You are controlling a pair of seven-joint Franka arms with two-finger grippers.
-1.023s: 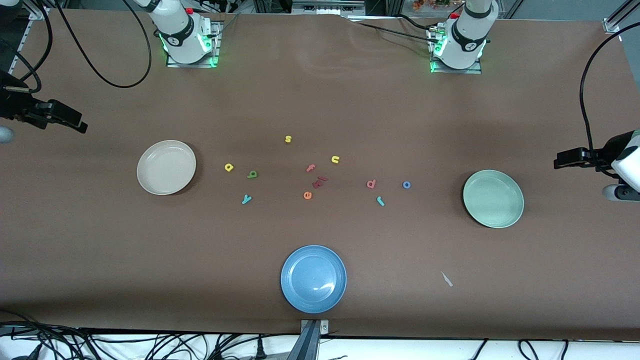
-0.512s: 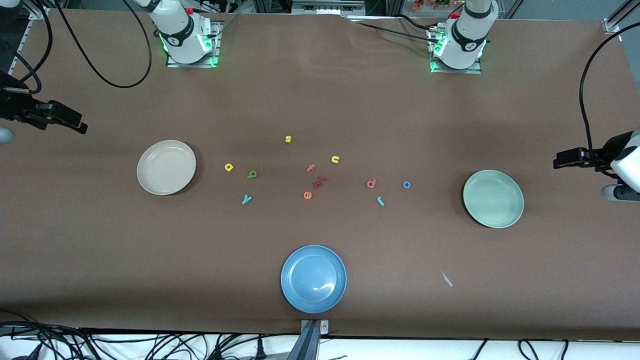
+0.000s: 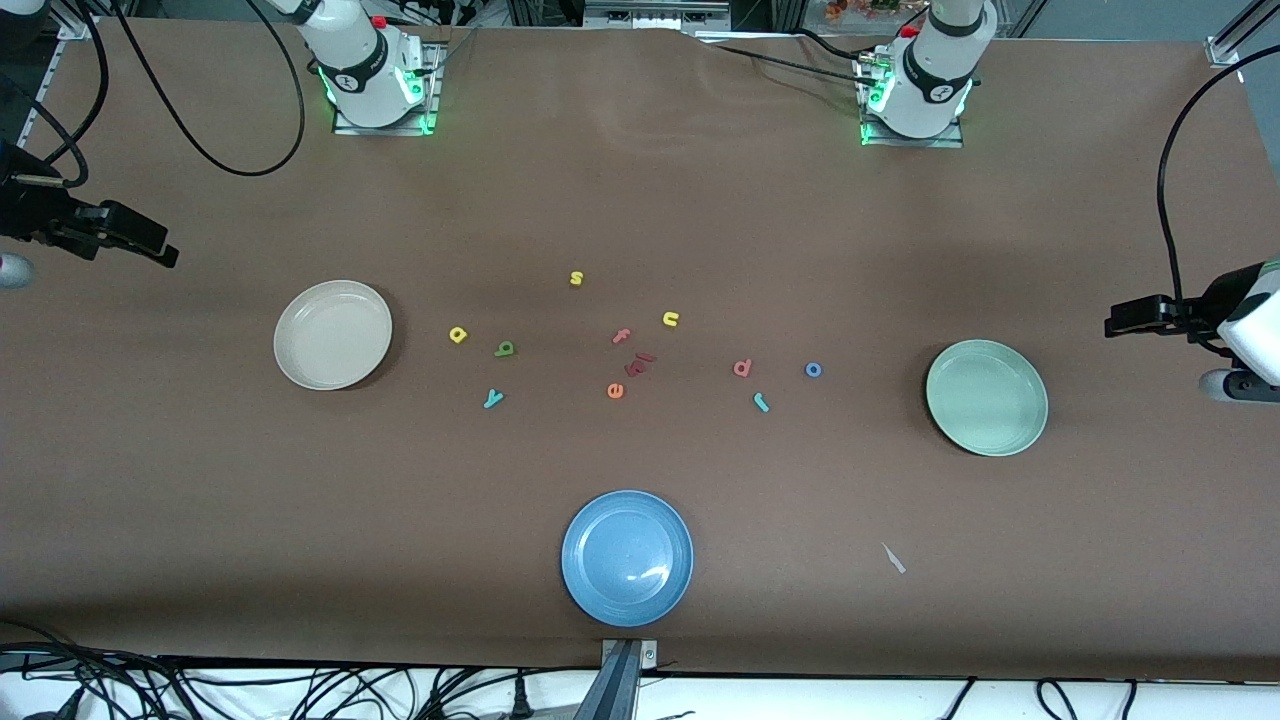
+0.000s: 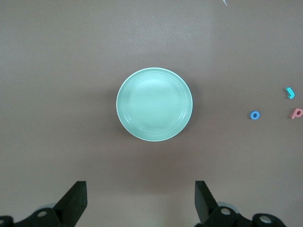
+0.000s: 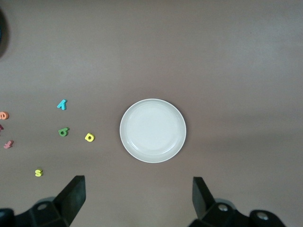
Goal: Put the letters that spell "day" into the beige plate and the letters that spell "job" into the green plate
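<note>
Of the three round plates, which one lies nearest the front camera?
The round blue plate, lowest in the front view; the cream-beige plate and the pale green plate lie farther back, toward the table's ends.

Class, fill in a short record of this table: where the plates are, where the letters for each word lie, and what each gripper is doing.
beige plate: right arm's end, holds nothing
green plate: left arm's end, holds nothing
blue plate: nearest the front camera
day letters: on the table beside the beige plate
job letters: on the table, toward the green plate
left gripper: open, waiting high over the green plate
right gripper: open, waiting high over the beige plate
</note>
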